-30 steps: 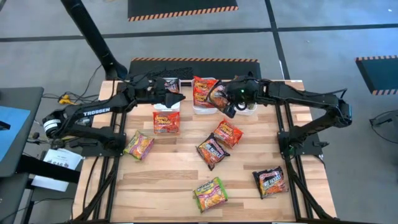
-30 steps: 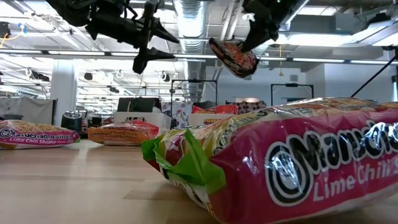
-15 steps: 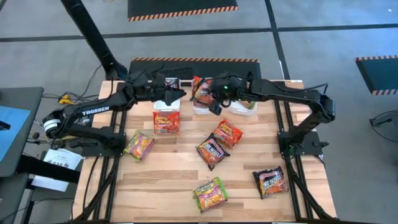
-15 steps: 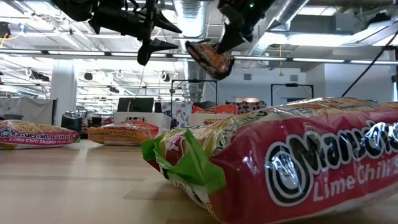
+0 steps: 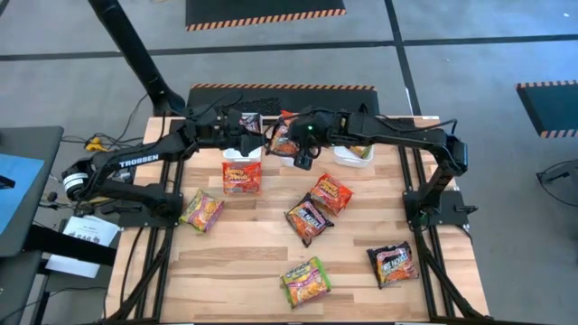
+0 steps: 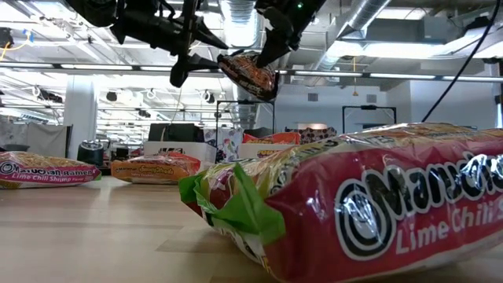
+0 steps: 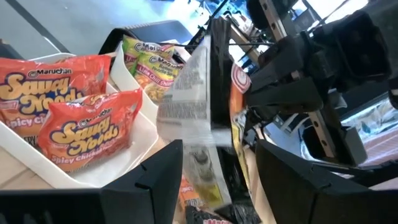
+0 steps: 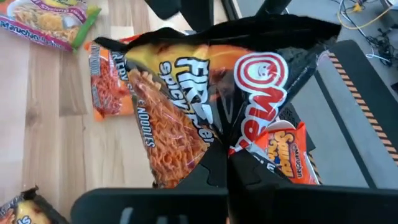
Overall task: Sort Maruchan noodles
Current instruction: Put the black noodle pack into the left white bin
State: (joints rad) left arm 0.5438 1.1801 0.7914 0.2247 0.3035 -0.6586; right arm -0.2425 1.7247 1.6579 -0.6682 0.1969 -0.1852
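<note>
Black and orange crinkly plastic, printed with "Fire Spicy" noodles, is what my right gripper (image 5: 298,144) holds: a dark Maruchan packet (image 8: 205,112) pinched by its edge between my closed fingers and hanging in the air, not touching anything. I take the white rectangular middle bin (image 5: 296,159) at the far edge of the wooden table (image 5: 244,262) as my landmark. The held packet hangs just above this bin, a little toward its left side.

My left gripper (image 5: 256,142) hovers just left of the middle bin, very near the held packet, with its two fingers partly open and nothing between them. In the left wrist view the packet stands edge-on right in front of these fingers.

Inside the middle bin lie red-orange "Saucy Noods" packets (image 7: 74,118). The bin next to it holds green-yellow lime chili packets (image 7: 152,59). On its other side stands a second white bin (image 5: 242,144), under my left arm.

On the table in front of the middle bin, nearer to the front edge, lie loose packets: an orange packet (image 5: 242,176), a green-edged pink packet (image 5: 201,213) further left, a red-orange packet (image 5: 331,192) touching a dark packet (image 5: 307,218), another dark packet (image 5: 393,264) far to the right, and a green lime chili packet (image 5: 306,281) by the front edge.
</note>
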